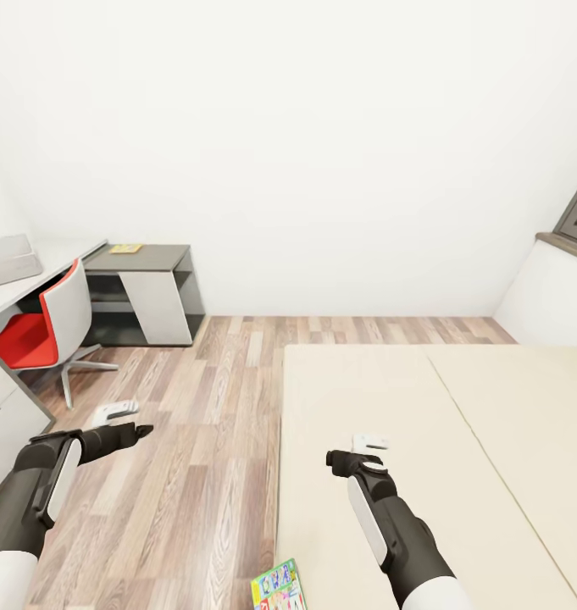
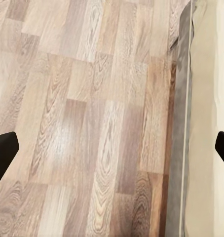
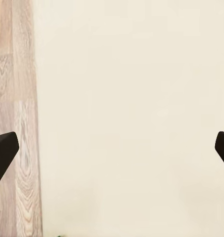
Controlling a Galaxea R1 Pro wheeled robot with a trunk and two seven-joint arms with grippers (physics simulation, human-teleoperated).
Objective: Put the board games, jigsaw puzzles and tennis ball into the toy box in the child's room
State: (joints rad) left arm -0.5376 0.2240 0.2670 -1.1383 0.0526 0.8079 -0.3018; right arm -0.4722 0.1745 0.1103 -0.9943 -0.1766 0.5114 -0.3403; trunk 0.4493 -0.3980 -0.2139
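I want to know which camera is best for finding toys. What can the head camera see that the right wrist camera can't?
The head view alone has the table with the toy box on it, a red chair, and a colourful board game at the near corner of the bed. It also has the left hand above the floor and the whole right arm. The right wrist view alone gives a close look between the right hand's open black fingertips. Both have beige bed and wood floor.

Board game (image 1: 279, 586) cut off at bottom edge, toy box (image 1: 8, 258) by left (maybe half shown).
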